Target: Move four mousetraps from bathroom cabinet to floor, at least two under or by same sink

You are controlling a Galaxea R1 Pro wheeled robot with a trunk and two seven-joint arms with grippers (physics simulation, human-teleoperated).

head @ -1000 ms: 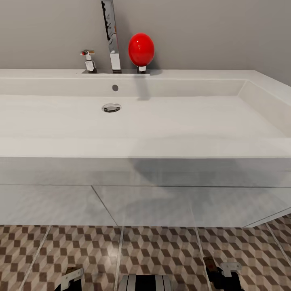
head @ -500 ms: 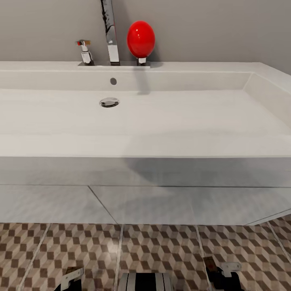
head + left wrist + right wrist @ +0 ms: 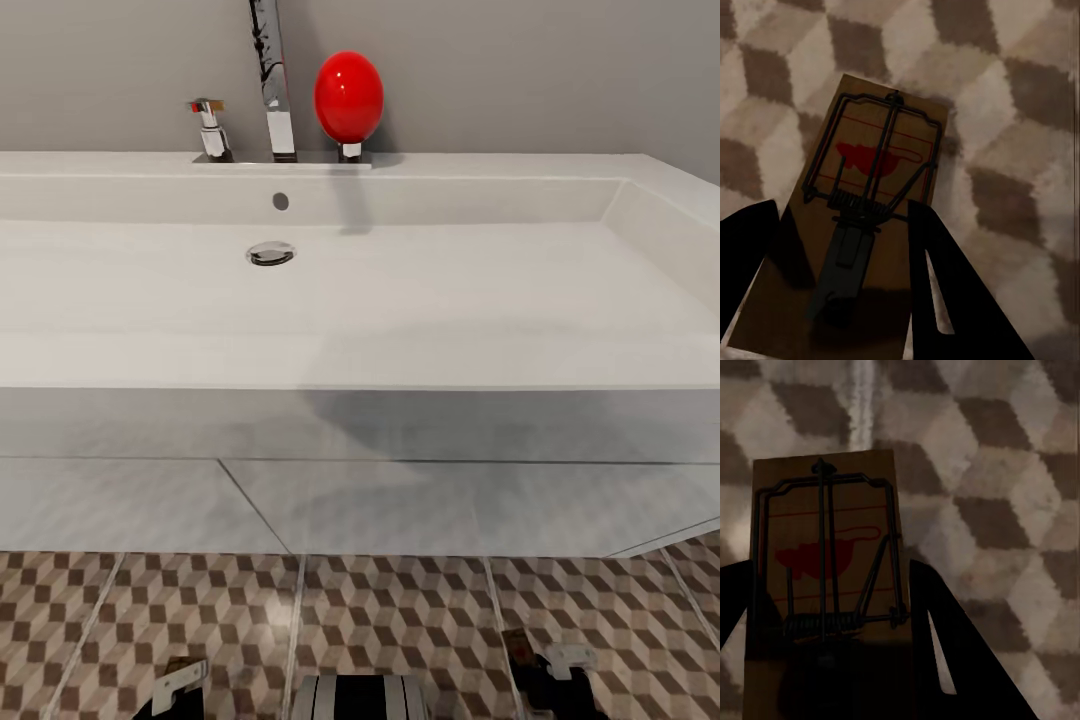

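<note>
Head view: bathroom sink [image 3: 400, 300], a wide, shallow white rectangular basin, spans the frame against a grey wall, with a chrome drain [image 3: 271, 253], an overflow hole and a tall chrome block faucet [image 3: 272, 90] cut off by the top edge.
Beside the faucet: a glossy red egg-shaped object [image 3: 349, 96] on a small chrome stem, and a small chrome handle [image 3: 210, 128] on the faucet's other side.
Below the basin: smooth white vanity [image 3: 360, 500] fronts, then the bathroom floor [image 3: 400, 620] in brown-and-beige cube-print tiles with pale grout.
Bottom edge: parts of both arms and the robot's trunk, cropped; the grippers themselves are hard to make out here.
Left wrist view: left gripper [image 3: 844, 285] holds a mousetrap [image 3: 870, 195], a flat brown wooden board with dark wire bar, coil spring and a red printed mark, pinched between two dark fingers [image 3: 945, 292] above the patterned tiles.
Right wrist view: right gripper [image 3: 832, 660] likewise grips a second mousetrap [image 3: 825, 555] by its sides, fingers [image 3: 945, 652] closed against the board.
Unclear: whether either board touches the floor cannot be told; the near ends of both boards sit in shadow.
</note>
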